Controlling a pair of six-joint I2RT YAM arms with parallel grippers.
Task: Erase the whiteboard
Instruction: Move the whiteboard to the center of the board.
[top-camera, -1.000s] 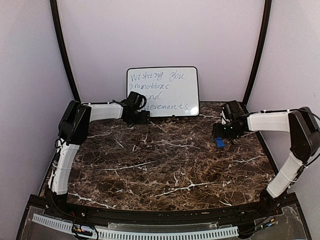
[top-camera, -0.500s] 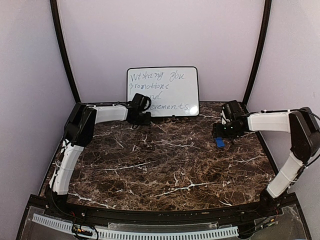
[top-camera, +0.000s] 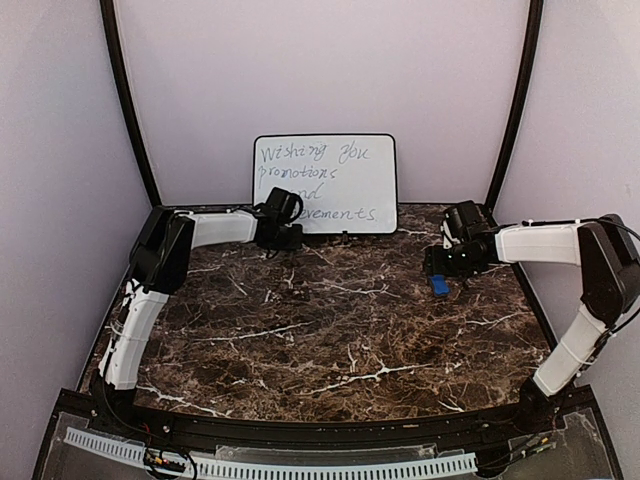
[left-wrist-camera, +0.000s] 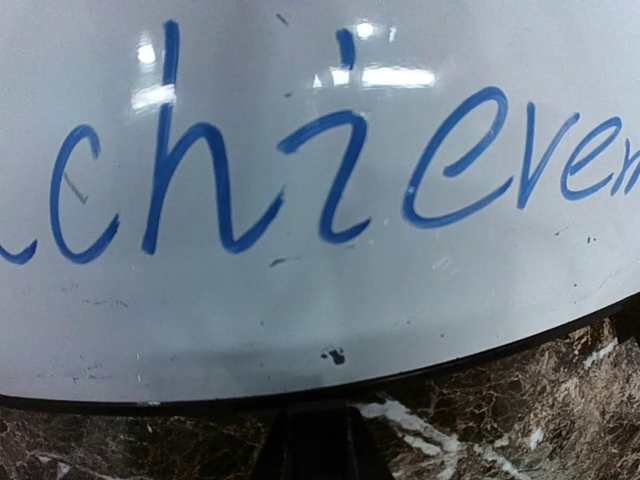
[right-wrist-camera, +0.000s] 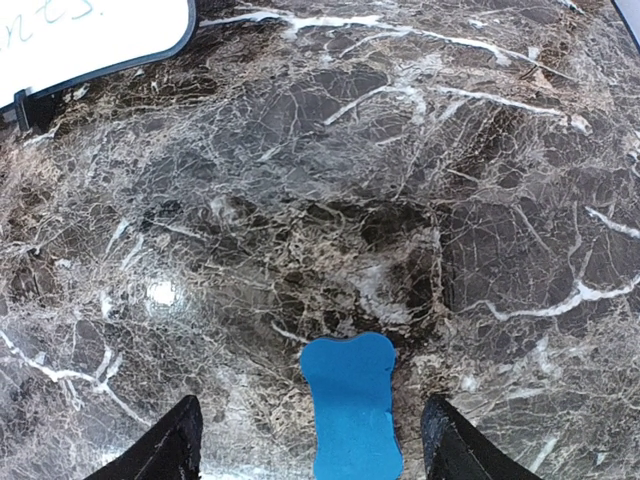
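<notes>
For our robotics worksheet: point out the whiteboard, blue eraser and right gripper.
whiteboard (top-camera: 368, 186): top view, bare white face.
blue eraser (right-wrist-camera: 350, 400): right wrist view, middle of its top.
right gripper (right-wrist-camera: 313, 425): right wrist view, midway between fingertips.

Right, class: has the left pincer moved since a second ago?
Yes. The left pincer has shifted slightly to the right along the bottom edge of the whiteboard, which has stayed put.
</notes>
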